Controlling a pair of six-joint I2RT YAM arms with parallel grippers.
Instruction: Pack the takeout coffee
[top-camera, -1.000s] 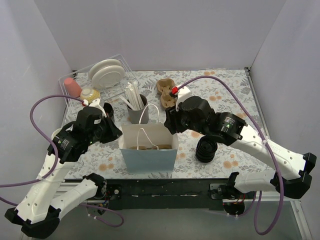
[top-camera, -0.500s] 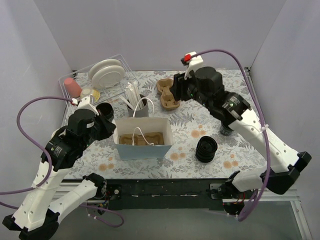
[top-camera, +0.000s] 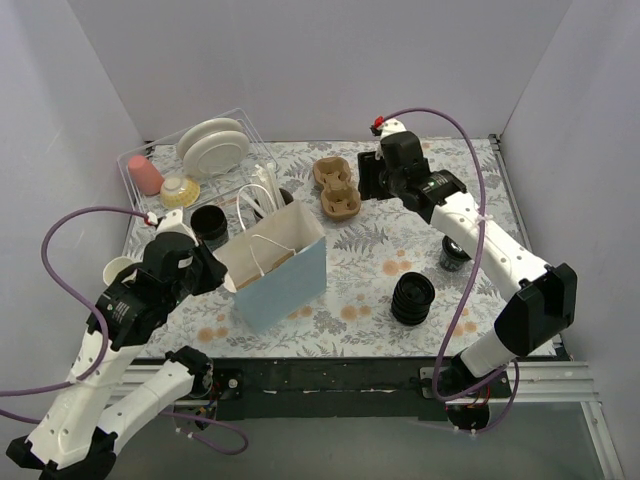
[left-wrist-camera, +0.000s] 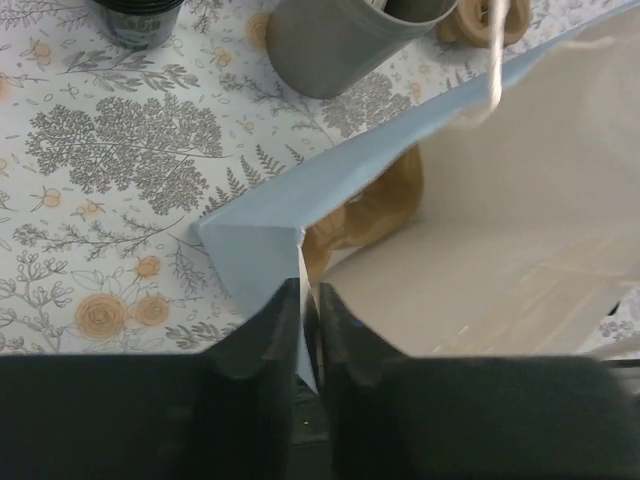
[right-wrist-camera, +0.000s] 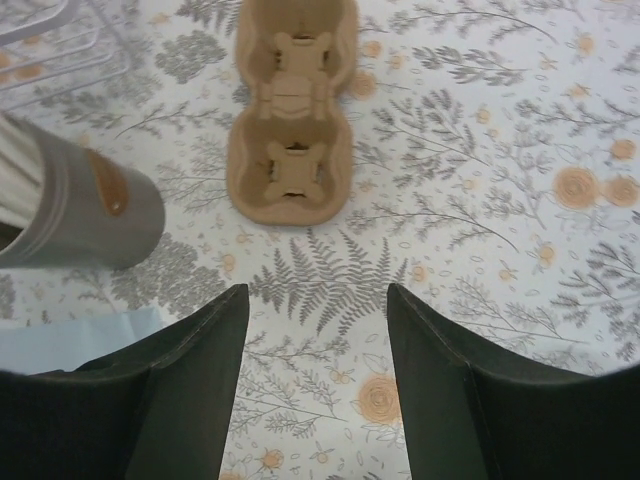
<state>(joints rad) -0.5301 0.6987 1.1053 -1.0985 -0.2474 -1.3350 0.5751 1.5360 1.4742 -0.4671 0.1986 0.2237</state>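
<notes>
The left wrist view alone shows the left gripper (left-wrist-camera: 307, 290) pinched tight on the blue rim of the paper bag (left-wrist-camera: 520, 200), with something brown lying inside the bag. The right wrist view shows the right gripper (right-wrist-camera: 317, 300) spread wide and holding nothing, over the surface (right-wrist-camera: 480, 120) behind and right of the bag, near the cardboard cup carrier (right-wrist-camera: 290, 110). Only the top view catches the takeout coffee (top-camera: 452, 258). It is small and black, half hidden behind the right arm (top-camera: 490, 245), well right of the bag and past the lid stack (top-camera: 412, 298).
</notes>
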